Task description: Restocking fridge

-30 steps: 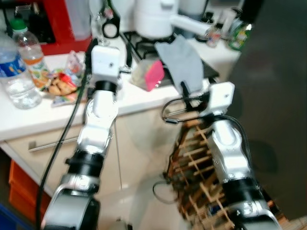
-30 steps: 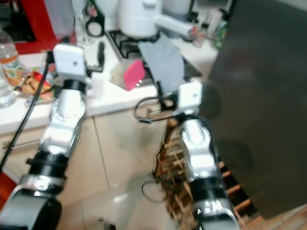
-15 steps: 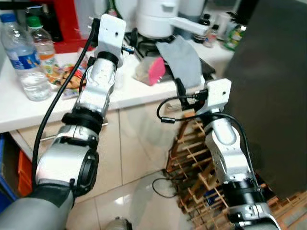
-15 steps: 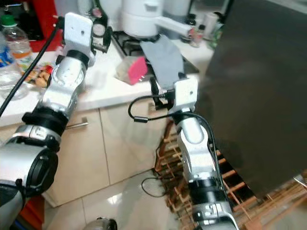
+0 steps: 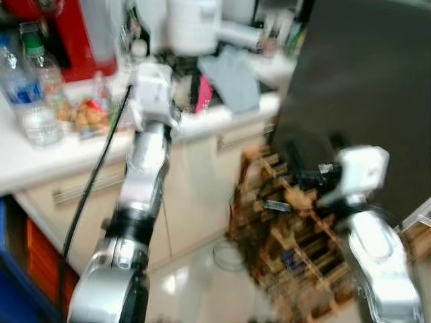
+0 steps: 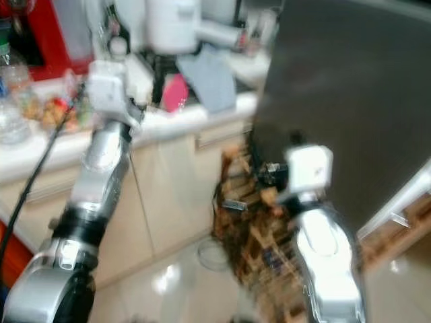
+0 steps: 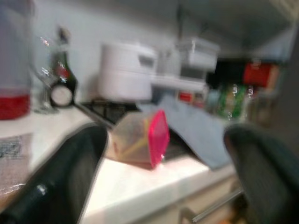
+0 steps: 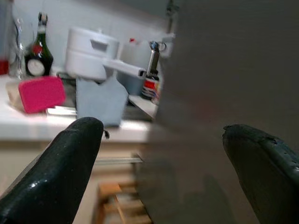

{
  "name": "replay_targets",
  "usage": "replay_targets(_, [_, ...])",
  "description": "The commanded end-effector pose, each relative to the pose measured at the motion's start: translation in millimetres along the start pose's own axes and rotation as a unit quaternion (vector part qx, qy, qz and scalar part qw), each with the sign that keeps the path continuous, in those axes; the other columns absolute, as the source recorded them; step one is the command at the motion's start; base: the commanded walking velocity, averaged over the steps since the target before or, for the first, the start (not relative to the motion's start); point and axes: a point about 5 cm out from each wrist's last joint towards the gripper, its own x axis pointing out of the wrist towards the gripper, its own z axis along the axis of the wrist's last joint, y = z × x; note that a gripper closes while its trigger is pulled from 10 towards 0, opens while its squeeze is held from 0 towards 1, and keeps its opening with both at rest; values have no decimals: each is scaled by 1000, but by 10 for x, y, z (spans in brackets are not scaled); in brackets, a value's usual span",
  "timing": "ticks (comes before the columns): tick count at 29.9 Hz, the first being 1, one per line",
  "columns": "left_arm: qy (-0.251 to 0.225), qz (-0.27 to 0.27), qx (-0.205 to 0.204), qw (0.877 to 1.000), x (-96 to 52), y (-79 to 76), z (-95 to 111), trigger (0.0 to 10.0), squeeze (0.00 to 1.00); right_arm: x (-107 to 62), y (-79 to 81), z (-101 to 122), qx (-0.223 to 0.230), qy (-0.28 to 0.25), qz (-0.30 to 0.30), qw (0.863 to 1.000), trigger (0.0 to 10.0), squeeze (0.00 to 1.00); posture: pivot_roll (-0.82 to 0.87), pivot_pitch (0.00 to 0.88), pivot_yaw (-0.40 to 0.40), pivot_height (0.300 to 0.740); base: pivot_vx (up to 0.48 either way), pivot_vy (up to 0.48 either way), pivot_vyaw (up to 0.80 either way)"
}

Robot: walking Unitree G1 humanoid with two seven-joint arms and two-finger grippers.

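Head views blurred. Left gripper [image 7: 163, 172] raised over the white counter [image 5: 81, 151], fingers [image 7: 60, 182] spread wide, empty. Straight ahead of it on the counter: tub with pink lid [image 7: 140, 138], lying just before the hob; grey cloth [image 7: 196, 126] beside the tub, draped over the hob. White cooker [image 7: 126, 70] behind on the hob, dark bottle [image 7: 61, 70] near it. Two water bottles [image 5: 30, 87] and a snack packet [image 5: 84, 118] farther along the counter on the left side, red appliance [image 5: 60, 33] behind them.

Right gripper [image 8: 173, 182] lower, near the dark fridge door [image 5: 363, 81], fingers [image 8: 60, 168] likewise parted, holding nothing. Fridge door shut, filling the right side beside the counter end. Wooden rack [image 5: 283, 235] on the floor between cabinet and fridge, under the right arm. Cabinet front [image 5: 195, 195] with bar handles below the counter.
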Motion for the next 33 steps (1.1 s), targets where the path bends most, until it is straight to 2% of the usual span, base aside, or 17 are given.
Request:
replay_targets(1, [43,-33,5,999,-666,-23,-51,10000,0,-130,-80,-60,-39,26,26,999,10000,0,-91,0,-61,740,0,0,0])
replay_targets(2, [87,-55,27,994,-1017,-25,-196,10000,0,-190,-163,-138,-39,48,15,998,10000,0,-72,0,-68,740,0,0,0])
replay_targets(3, [110,-68,34,991,-1221,-51,-269,10000,0,-215,-249,-207,-20,66,-8,998,10000,0,-59,0,-74,740,0,0,0])
replay_targets(4, [110,-68,34,991,-1221,-51,-269,10000,0,-215,-249,-207,-20,66,-8,998,10000,0,-59,0,-74,740,0,0,0])
replay_targets(6, [80,-43,28,996,-1083,-102,-187,10000,0,-158,-260,-269,1,75,-15,997,10000,0,-37,0,-82,740,0,0,0])
replay_targets(7, [80,-43,28,996,-1083,-102,-187,10000,0,-158,-260,-269,1,75,-15,997,10000,0,-37,0,-82,740,0,0,0])
replay_targets(8, [26,-14,33,999,-675,-104,25,10000,0,42,-104,-272,17,64,14,998,10000,0,-21,0,-91,740,0,0,0])
replay_targets(10, [-8,-1,32,999,-432,-89,197,10000,0,188,-8,-266,31,55,26,998,10000,0,-15,0,-91,740,0,0,0])
replay_targets(13, [-19,-5,39,999,-364,-99,305,10000,0,288,23,-250,37,45,26,998,10000,0,-9,0,-84,740,0,0,483])
replay_targets(15, [-14,-19,53,998,-373,-112,314,10000,0,340,2,-283,49,47,8,998,10000,0,-4,0,-76,740,0,0,662])
replay_targets(22, [22,-40,74,996,-329,-161,224,10000,0,316,62,-382,58,58,8,997,10000,0,-12,0,-58,740,0,0,88])
replay_targets(24, [52,-22,88,994,-340,-120,150,10000,0,341,93,-399,59,59,15,996,10000,0,-14,0,-55,740,384,0,0])
replay_targets(25, [52,-22,88,994,-340,-120,150,10000,0,341,93,-399,59,59,15,996,10000,0,-14,0,-55,740,480,0,0])
replay_targets(27, [79,8,98,992,-327,-54,91,10000,0,387,114,-402,54,57,22,997,10000,0,-10,0,-56,740,480,0,0])
replay_targets(30, [80,17,99,992,-293,-39,91,10000,0,424,125,-398,54,52,27,997,10000,0,-9,0,-56,740,480,0,0])
replay_targets(33, [66,11,111,992,-243,-66,147,10000,0,466,108,-381,50,49,25,997,10000,0,-5,0,-63,740,480,0,752])
